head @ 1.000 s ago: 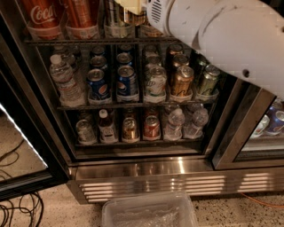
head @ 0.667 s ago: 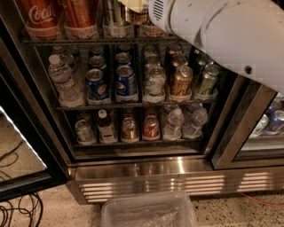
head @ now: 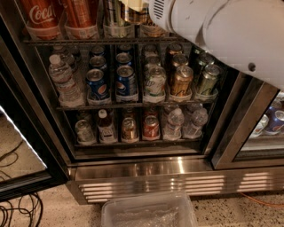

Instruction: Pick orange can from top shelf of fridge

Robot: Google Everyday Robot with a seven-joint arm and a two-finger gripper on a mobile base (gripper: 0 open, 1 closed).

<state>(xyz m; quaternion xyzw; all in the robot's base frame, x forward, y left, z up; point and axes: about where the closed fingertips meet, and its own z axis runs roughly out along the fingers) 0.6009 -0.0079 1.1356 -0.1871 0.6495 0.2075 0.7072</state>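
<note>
Crowding is the worry in the camera view. The orange can (head: 134,17) is held in front of the top shelf (head: 66,41) of the fridge (head: 146,170), right of the shelf's middle and near its front edge. A pale silvery can (head: 114,17) is just beside it on the left, and a deeper red-orange can (head: 80,15) is one place further along. The gripper (head: 134,4) is closed on the amber can at the frame's top edge, only a sliver of yellowish tip showing. Open or clamped? Clamped, though it is cut off, and so is the can's top.

An off-centre pull could nudge the silvery neighbour. A weak hold could let the can slip and fall toward the plastic bin (head: 148,215) on the floor.

The white arm (head: 230,31) blankets the shelf's right end, so whatever stands there is hidden. Lettering on the target is too dark to read.
</note>
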